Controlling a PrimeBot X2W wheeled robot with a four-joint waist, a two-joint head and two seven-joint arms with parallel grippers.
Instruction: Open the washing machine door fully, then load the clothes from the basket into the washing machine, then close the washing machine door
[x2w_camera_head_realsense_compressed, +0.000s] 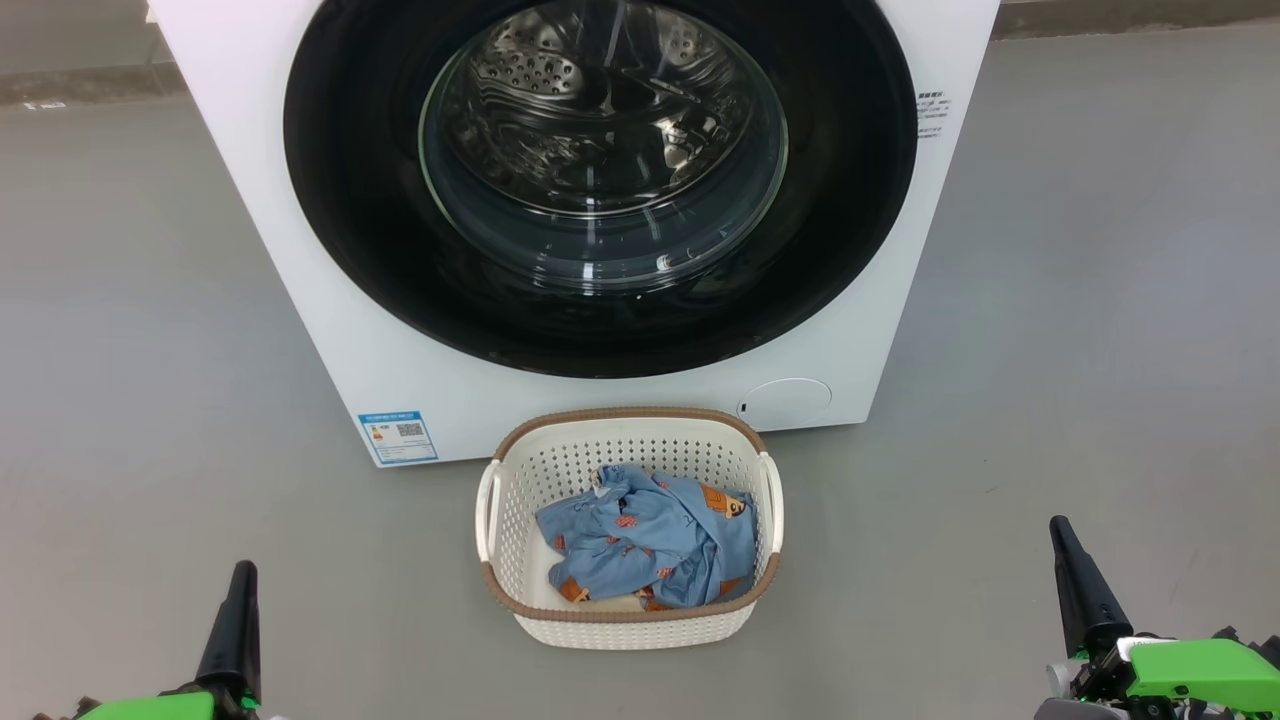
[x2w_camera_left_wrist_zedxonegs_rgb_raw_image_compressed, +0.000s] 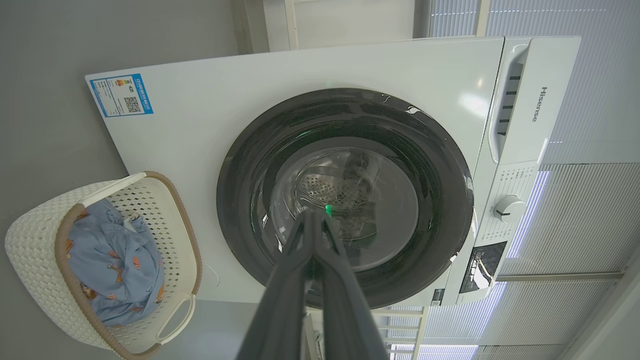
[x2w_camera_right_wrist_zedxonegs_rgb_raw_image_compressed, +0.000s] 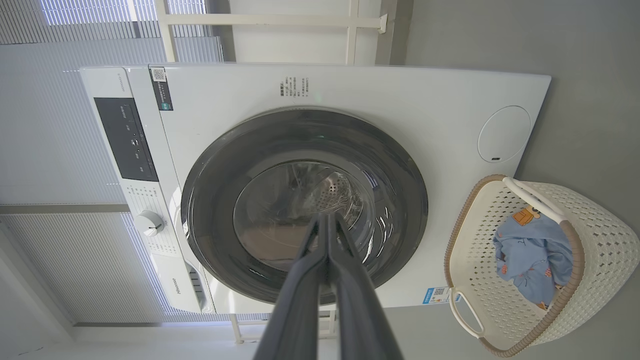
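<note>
In the head view, we are facing the washing machine (x2w_camera_head_realsense_compressed: 300, 300) at twelve o'clock. The washing machine door (x2w_camera_head_realsense_compressed: 350, 200) is sitting shut against its front, with the steel drum (x2w_camera_head_realsense_compressed: 560, 70) showing through the glass. The basket (x2w_camera_head_realsense_compressed: 630, 628) is standing on the floor (x2w_camera_head_realsense_compressed: 150, 400) at six o'clock from the door, just beside the machine's foot, and the clothes (x2w_camera_head_realsense_compressed: 650, 540) are lying bunched inside it. The left end effector (x2w_camera_head_realsense_compressed: 242, 575) is waiting at seven o'clock and the right end effector (x2w_camera_head_realsense_compressed: 1062, 535) at four o'clock. Each has its fingers pressed together and is carrying nothing, well apart from both door and basket.

In the left wrist view, the left end effector's fingers are meeting at their tips and pointing at the porthole, with the basket sitting at eight o'clock.

In the right wrist view, the right end effector's fingers are likewise closing on nothing and aiming at the glass, with the basket at four o'clock.

We are judging that the first step, opening the door, is not yet begun. The next move is calling for one end effector to spread and reach the door's edge. We cannot tell from these views where its catch lies. The door then needs swinging fully clear before any cloth is lifted from the basket.
</note>
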